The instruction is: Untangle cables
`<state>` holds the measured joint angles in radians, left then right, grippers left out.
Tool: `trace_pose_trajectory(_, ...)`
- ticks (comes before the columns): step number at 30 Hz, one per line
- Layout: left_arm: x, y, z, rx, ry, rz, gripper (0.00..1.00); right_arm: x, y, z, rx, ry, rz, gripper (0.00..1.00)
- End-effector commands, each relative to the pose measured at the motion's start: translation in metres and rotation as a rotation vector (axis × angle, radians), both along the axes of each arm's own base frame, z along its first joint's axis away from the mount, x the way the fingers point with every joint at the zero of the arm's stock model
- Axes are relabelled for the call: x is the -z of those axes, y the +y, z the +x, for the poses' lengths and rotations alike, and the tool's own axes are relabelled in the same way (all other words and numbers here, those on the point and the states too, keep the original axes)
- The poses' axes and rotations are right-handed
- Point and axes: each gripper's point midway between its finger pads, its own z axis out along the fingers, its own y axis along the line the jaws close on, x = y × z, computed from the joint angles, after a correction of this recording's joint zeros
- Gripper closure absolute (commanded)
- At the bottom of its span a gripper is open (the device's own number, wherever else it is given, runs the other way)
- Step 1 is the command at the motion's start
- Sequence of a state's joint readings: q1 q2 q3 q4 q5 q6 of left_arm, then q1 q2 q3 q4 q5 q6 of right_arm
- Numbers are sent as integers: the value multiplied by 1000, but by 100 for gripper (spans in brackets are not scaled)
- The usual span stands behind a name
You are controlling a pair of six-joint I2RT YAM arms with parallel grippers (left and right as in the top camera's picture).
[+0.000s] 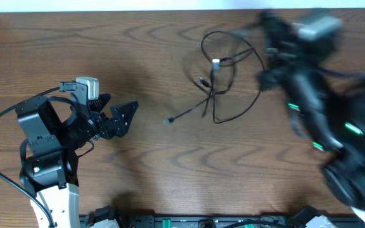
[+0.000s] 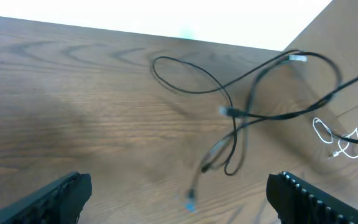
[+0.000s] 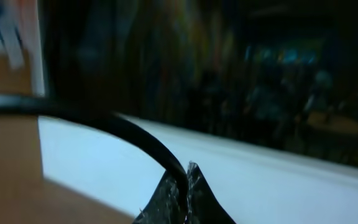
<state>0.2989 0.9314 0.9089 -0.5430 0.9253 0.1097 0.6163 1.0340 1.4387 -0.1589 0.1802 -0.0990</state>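
Left jaws first, right under the wrist lens: spread wide, nothing between them, with bare bench [image 2: 73, 106] ahead. Past that gap lie the cables [image 2: 235, 115], a loose black knot of loops crossing near the middle. One stray strand runs back toward the jaws and ends in a small tail plug [image 2: 190, 200].

Up to the overhead view, and the geometry is plain. The tangle sits ahead and to the right of the left jaws, well apart from them. Its long axis slants from that near tail up and away to the far loop [image 1: 220, 31].

Farther out comes the right arm [image 1: 303, 82], blurred but clearly the nearer of the two, hanging just beside the far loop. Its wrist view is dark and soft. The right jaws look pressed together at the tips, and a black strand runs straight into them — probably clamped on one of the cables, though I wouldn't swear to it.

My read: with the far end held, the next move turns on the left jaws crossing the open bench to that tail, coming in square across the strand rather than along it.
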Motion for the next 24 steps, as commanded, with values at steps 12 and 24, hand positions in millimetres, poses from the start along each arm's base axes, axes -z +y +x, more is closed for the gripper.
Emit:
trace_pose_trajectory(12,-13,-61,-35,371,-68,-68,5,-18,24,-40,-281,-44,46,99)
trace_pose_trajectory(24,77,-153,-92,896,58,237,11,-7,60,-46,-478,-15,19,99)
